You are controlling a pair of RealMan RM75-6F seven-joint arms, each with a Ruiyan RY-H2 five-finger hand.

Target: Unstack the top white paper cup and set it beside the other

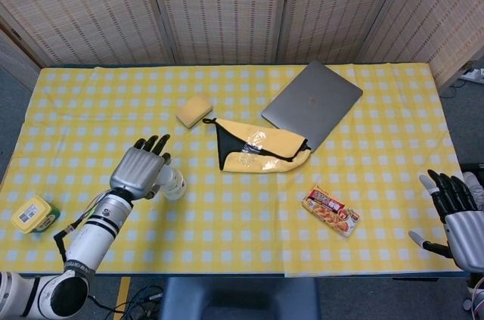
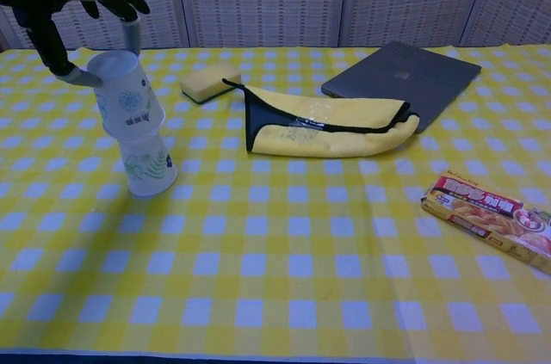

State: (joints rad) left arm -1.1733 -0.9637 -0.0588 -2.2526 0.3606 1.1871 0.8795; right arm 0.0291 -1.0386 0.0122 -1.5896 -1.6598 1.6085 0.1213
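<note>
Chest view: top white paper cup (image 2: 127,95) pinched near its upturned base by left hand (image 2: 69,4), mouth down, partly lifted yet overlapping the lower cup (image 2: 148,166) standing on the checked tablecloth (image 2: 284,261) at left. Likely very light, thin-walled, easily crushed or dented; probably snug in the stack, so the lower one could ride up or tip. Best held at the stiffer closed end, lightly, as now. Cup hanging just below the fingers (image 2: 129,33), thumb on the far-left side of the wall, remaining digits curved over the top. Head view: same hand (image 1: 140,171) covering only part of the stack (image 1: 172,184). Right hand (image 1: 457,214) at the table's right edge, spread apart, holding nothing, well away from both cups.
</note>
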